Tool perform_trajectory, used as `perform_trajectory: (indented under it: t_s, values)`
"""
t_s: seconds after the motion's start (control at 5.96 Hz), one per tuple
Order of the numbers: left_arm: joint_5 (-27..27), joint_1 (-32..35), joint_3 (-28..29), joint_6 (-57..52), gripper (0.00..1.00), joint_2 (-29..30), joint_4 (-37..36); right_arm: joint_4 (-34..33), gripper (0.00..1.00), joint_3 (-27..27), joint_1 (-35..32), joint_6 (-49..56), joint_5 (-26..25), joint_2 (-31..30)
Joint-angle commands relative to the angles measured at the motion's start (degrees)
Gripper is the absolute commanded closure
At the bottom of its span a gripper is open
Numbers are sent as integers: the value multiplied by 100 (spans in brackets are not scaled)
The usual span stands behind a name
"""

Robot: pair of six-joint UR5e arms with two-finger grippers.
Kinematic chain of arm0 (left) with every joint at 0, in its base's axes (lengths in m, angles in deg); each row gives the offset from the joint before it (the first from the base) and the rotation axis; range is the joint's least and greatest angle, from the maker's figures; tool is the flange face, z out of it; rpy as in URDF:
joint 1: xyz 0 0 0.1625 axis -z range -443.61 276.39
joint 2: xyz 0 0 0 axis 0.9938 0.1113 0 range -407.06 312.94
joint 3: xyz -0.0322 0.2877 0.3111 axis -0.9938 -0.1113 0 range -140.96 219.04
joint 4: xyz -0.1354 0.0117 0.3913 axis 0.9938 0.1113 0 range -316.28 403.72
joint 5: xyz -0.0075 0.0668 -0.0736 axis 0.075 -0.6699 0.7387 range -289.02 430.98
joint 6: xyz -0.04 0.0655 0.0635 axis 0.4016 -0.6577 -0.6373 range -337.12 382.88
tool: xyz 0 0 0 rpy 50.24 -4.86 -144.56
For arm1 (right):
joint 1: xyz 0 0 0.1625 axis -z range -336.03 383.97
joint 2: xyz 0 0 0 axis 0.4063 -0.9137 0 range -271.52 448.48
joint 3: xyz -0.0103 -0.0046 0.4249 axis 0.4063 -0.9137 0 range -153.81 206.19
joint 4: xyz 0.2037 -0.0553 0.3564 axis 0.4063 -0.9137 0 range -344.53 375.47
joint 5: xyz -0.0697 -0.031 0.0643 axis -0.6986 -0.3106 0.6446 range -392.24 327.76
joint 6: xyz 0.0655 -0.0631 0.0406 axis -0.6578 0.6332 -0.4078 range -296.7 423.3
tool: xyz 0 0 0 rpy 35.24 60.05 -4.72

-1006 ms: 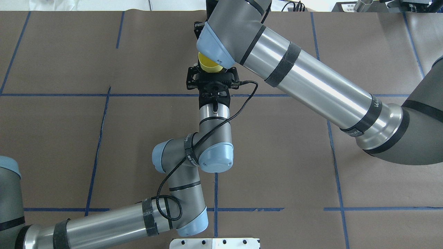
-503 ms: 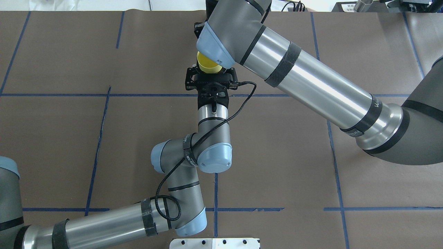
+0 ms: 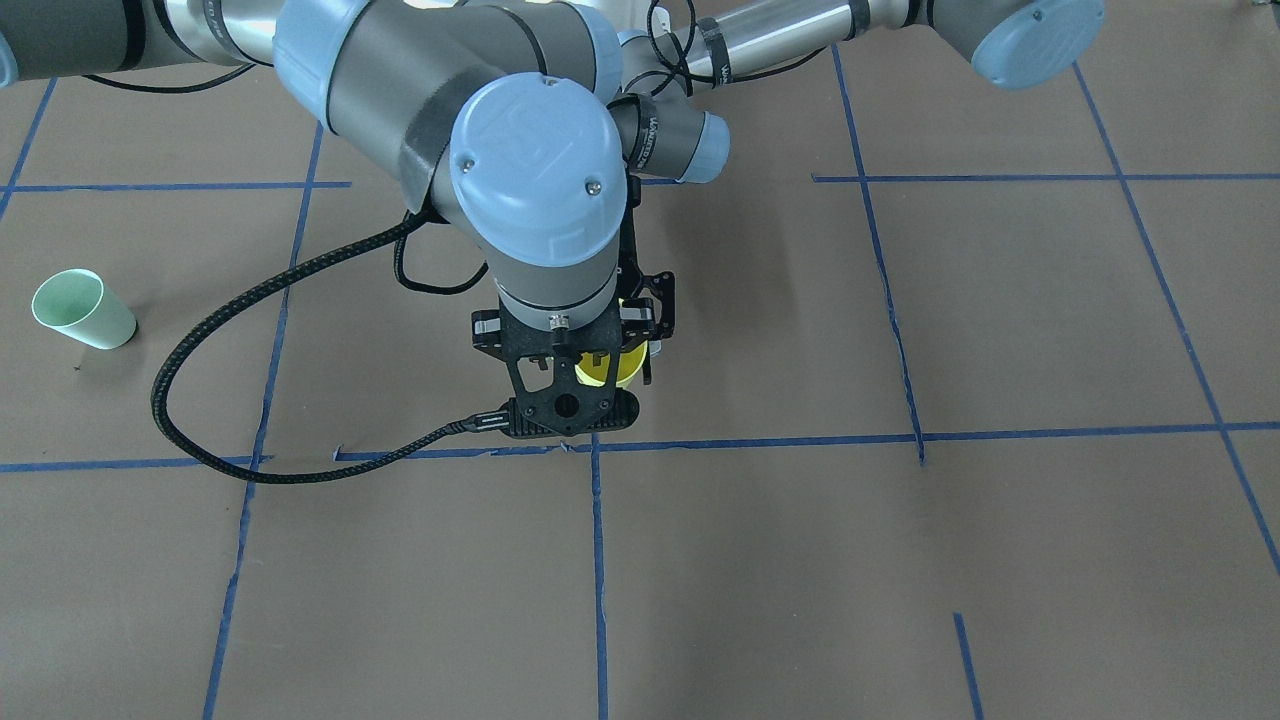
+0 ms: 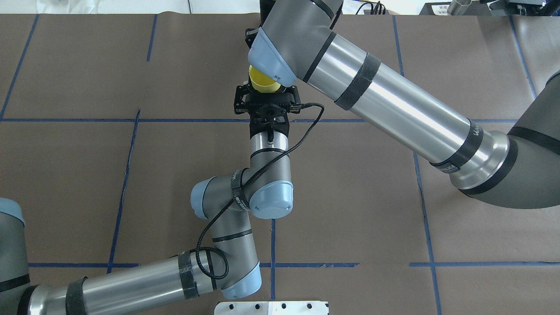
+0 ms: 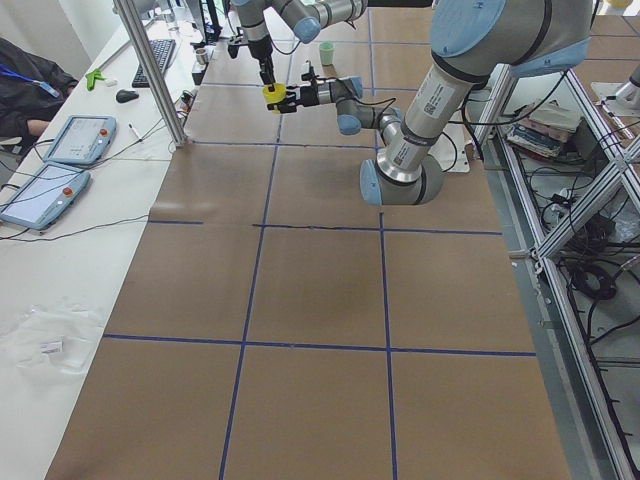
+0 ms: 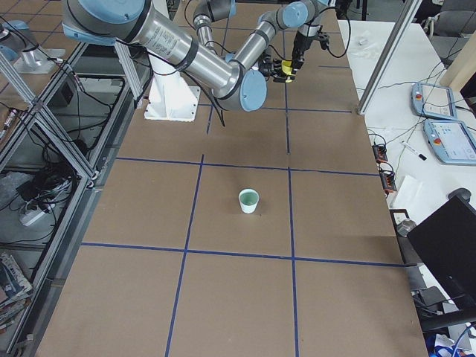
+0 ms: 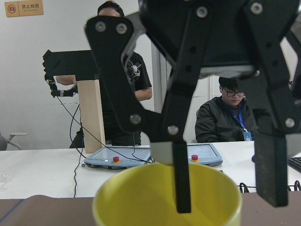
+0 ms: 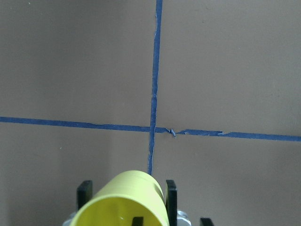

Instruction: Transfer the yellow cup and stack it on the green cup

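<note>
The yellow cup (image 4: 261, 82) is held off the table at mid-table, far side, between both grippers; it also shows in the front view (image 3: 605, 368). My left gripper (image 4: 264, 90) is shut on it from the side; its fingers (image 8: 170, 188) flank the cup in the right wrist view. My right gripper (image 7: 225, 188) hangs over the cup, open, one finger inside the rim and one outside. The green cup (image 3: 82, 308) stands upright far off on my right side, also in the exterior right view (image 6: 248, 200).
The brown table cover (image 4: 131, 65) carries blue tape grid lines. The right arm's cable (image 3: 200, 420) loops over the table. Operators, tablets and a post (image 7: 91, 117) are beyond the table's far edge.
My left gripper has stayed in place with the yellow cup, keeping it under the right wrist. The right arm has not visibly moved.
</note>
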State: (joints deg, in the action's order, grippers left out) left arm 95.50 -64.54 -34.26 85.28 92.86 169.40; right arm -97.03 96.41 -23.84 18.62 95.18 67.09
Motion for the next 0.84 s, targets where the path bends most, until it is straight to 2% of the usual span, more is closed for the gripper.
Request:
perform_trajectory:
  t_s: [0.0,0.17,0.34,0.67]
  values:
    - [0,0,0,0,55,0,0,0,50,0,9,-6,2,3]
    - [0,0,-9,-9,55,0,0,0,64,0,9,3,2,-5]
    - [9,0,-9,-9,55,0,0,0,97,18,9,3,2,-6]
    - [17,9,-9,-26,53,0,0,0,100,27,9,-6,2,3]
